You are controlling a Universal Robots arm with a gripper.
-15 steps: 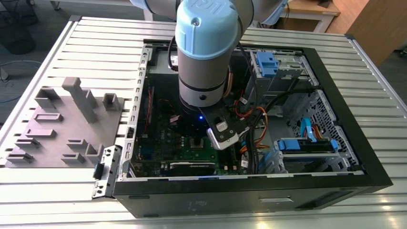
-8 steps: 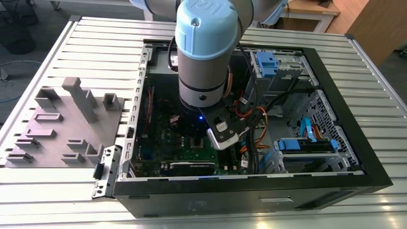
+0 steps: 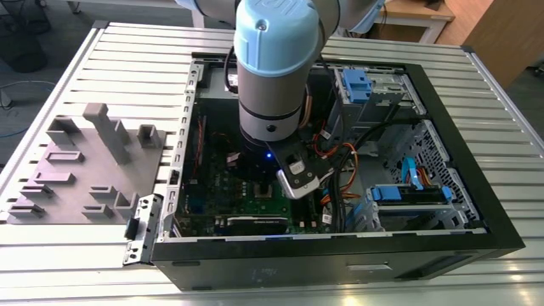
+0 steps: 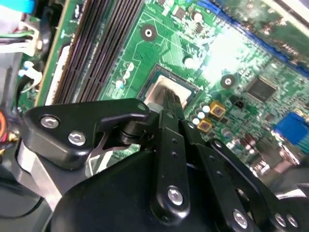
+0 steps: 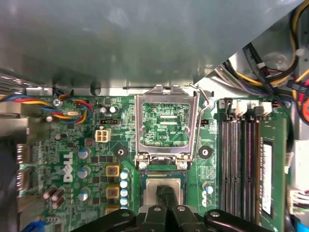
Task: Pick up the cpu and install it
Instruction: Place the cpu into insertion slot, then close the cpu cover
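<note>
The gripper [image 5: 164, 189] has its two black fingers [image 5: 159, 195] pressed together with nothing between them, the tips set over the middle of the cpu [image 5: 149, 191]. Whether they touch its metal top cannot be told. The cpu lies flat in its socket on the green circuit board [image 5: 123, 123], its dull silver top showing on either side of the fingers. In the second wrist view the same closed tips of the gripper [image 4: 170, 96] reach over the cpu [image 4: 155, 89], with the black linkages of the gripper body in the foreground. Just beside the socket the silver socket frame [image 5: 140, 123] is folded open and off the cpu, and the board shows through its window. A row of dark memory slots [image 5: 241, 154] runs along one side of the socket, and a bundle of coloured wires [image 5: 72, 104] lies on the other side. In the exterior view the arm [image 3: 272, 76] reaches straight down into the open computer case [image 3: 340, 255], which lies on a slatted metal table [image 3: 127, 64]. Grey plastic blocks [image 3: 81, 166] sit on the table at the exterior view's left, well apart from the arm.
</note>
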